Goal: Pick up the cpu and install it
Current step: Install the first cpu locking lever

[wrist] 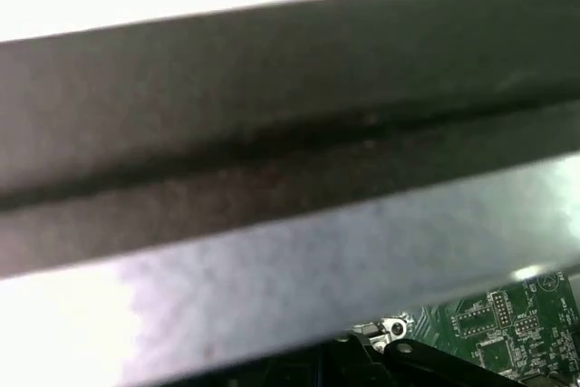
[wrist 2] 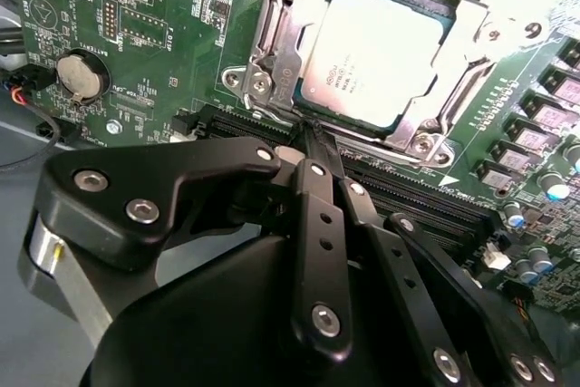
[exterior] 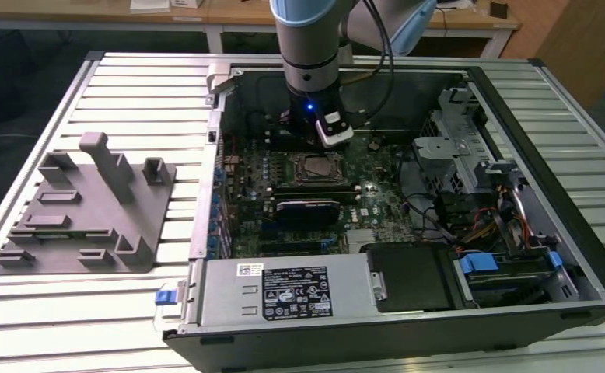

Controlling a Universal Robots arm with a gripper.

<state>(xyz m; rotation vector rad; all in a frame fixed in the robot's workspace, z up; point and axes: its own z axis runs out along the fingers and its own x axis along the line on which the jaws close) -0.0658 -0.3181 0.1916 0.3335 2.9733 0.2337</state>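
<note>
The exterior view is evenly lit from above, and the slatted bench (exterior: 126, 85) is seen bright and clear. The inside of the computer case (exterior: 551, 155) is kept darker, with soft shadows along its walls. A small blue light (exterior: 310, 106) is seen glowing on the arm.

In the second wrist view, the cpu (wrist 2: 376, 52) is lit well and a pale shine is seen on its metal top. The black pincer (wrist 2: 313, 138) close to the camera is a little blurred.

The first wrist view is badly blurred, and white glare is spread across two corners.
</note>
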